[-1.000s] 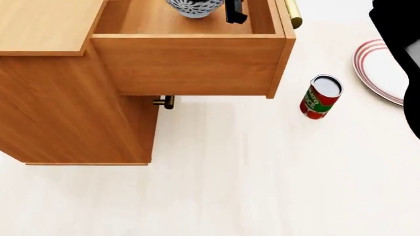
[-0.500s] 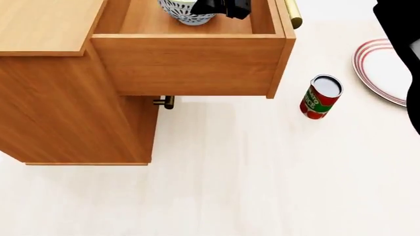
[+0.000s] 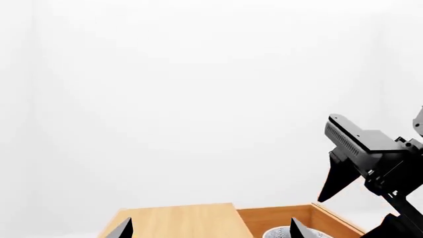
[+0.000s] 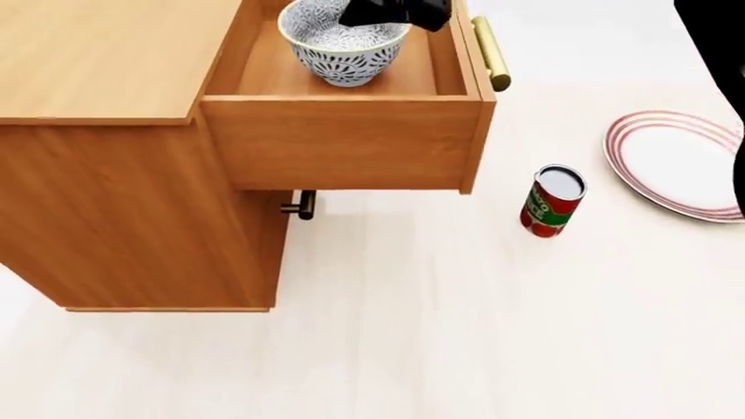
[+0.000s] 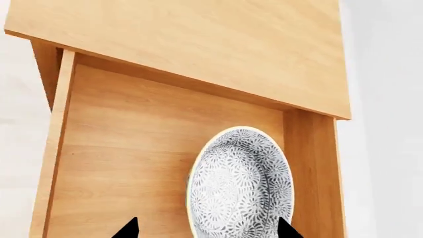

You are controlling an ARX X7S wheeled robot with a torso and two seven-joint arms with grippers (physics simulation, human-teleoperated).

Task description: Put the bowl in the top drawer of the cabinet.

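Observation:
The speckled blue-grey and white bowl [image 4: 345,48] stands upright inside the open top drawer [image 4: 344,144] of the orange-brown cabinet [image 4: 105,175]. My right gripper [image 4: 396,10] hovers just over the bowl's far rim. In the right wrist view its jaws [image 5: 206,230] are open, and the bowl [image 5: 241,181] lies on the drawer floor [image 5: 126,163] beyond them. My left gripper [image 3: 208,232] is open in front of the cabinet, holding nothing. It does not show in the head view.
A red can [image 4: 550,202] stands on the pale floor right of the drawer. A red-ringed white plate [image 4: 675,161] lies further right. The drawer's brass bar handle [image 4: 491,54] sticks out on the right. The lower drawer's dark handle [image 4: 300,206] shows under the open drawer.
The head view has shifted, so more of the drawer and the whole bowl now show. The right gripper moved in over the bowl's rim. The bowl stays in the drawer.

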